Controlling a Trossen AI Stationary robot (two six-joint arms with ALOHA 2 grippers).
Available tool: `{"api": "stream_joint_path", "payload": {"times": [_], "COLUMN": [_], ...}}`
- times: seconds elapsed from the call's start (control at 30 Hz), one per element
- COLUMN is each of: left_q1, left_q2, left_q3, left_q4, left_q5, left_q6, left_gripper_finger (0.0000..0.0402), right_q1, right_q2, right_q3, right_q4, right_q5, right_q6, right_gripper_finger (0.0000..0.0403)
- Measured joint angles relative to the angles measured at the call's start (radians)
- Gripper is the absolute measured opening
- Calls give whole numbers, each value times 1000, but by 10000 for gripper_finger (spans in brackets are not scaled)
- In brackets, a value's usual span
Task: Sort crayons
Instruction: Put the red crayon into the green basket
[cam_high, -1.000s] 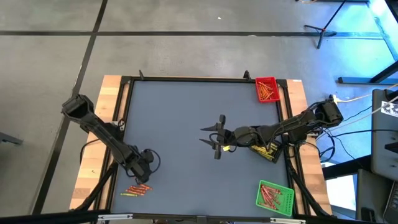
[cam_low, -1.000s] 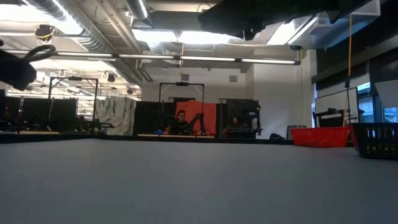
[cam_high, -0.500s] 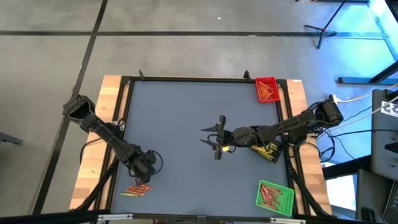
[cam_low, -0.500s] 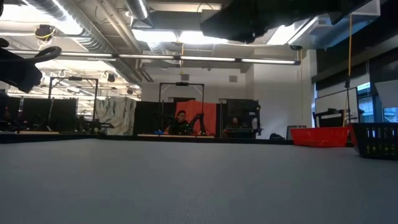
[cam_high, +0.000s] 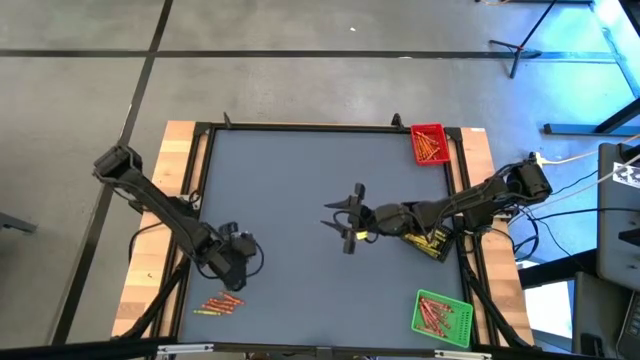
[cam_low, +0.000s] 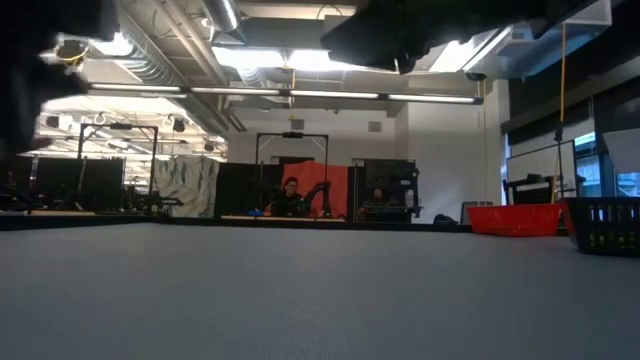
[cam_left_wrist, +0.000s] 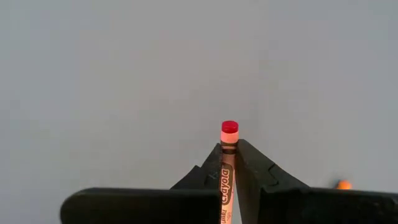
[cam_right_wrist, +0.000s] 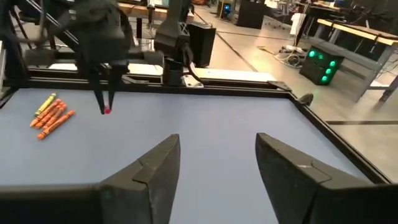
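**Holding a red crayon over the table, left side**

Left gripper (cam_high: 240, 262) sits over the near-left part of the grey table (cam_high: 300, 190), fingers pinched together on a single red crayon (cam_left_wrist: 227, 163). In the left wrist view the crayon stands out past the fingertips (cam_left_wrist: 252, 163), red tip clear of the surface, label showing. From the right wrist view the same crayon hangs tip-down from the left gripper, above the tabletop.

Just beside it toward the near edge, a small pile of crayons (cam_high: 219, 304), red, orange and one yellowish, lies loose on the table.

Right gripper (cam_high: 345, 225) is out near mid-table, fingers (cam_right_wrist: 149, 169) spread apart, nothing between them.

Trays on the right side: red tray (cam_high: 429, 143) at the far corner with crayons in it, green tray (cam_high: 441, 316) at the near corner with crayons in it, black tray (cam_high: 431, 243) between them, mostly under the right arm, contents unclear.

Low view: people far off in the room behind.
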Motion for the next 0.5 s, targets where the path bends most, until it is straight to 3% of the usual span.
{"api": "stream_joint_path", "payload": {"times": [0.27,0.5], "left_q1": [2,4], "left_q2": [-23,-24], "left_q3": [30,30], "left_q4": [123,361], "left_q5": [-382,-610], "left_q6": [218,438], "left_gripper_finger": [6,7], "right_q1": [0,0], "right_q2": [0,0], "right_q3": [0,0], "right_q4": [-4,-6], "right_q5": [-113,-234], "right_q6": [-26,-53], "right_gripper_finger": [265,273]}}
